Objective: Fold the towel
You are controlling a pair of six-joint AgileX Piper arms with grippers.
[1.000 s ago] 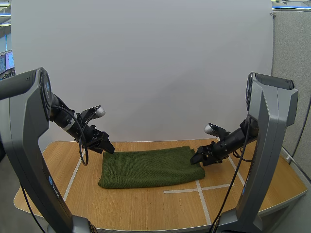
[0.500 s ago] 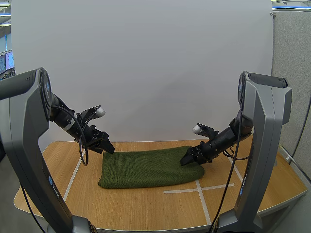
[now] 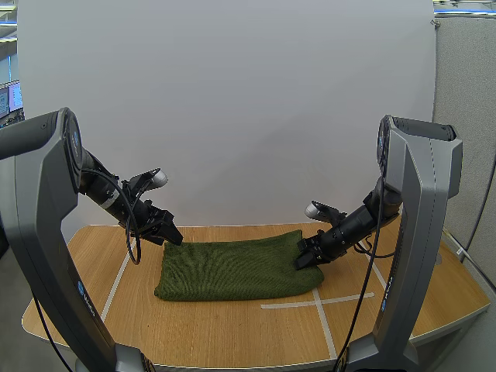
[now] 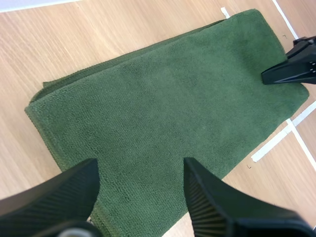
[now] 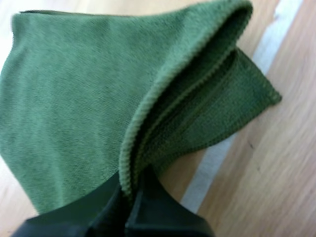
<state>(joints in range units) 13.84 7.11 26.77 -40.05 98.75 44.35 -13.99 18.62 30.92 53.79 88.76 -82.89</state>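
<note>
Wooden table (image 3: 232,333) holds green towel (image 3: 232,271) at frame centre; right gripper (image 3: 304,262) pinches its right edge, left gripper (image 3: 173,236) spread over its left end.

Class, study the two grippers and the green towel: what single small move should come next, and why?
Probably the left gripper should move down and close on the green towel's left end. The right gripper's tips pinch the towel's raised right edge, the rest lies flat on the table, and the left gripper hovers open over the left end.
</note>
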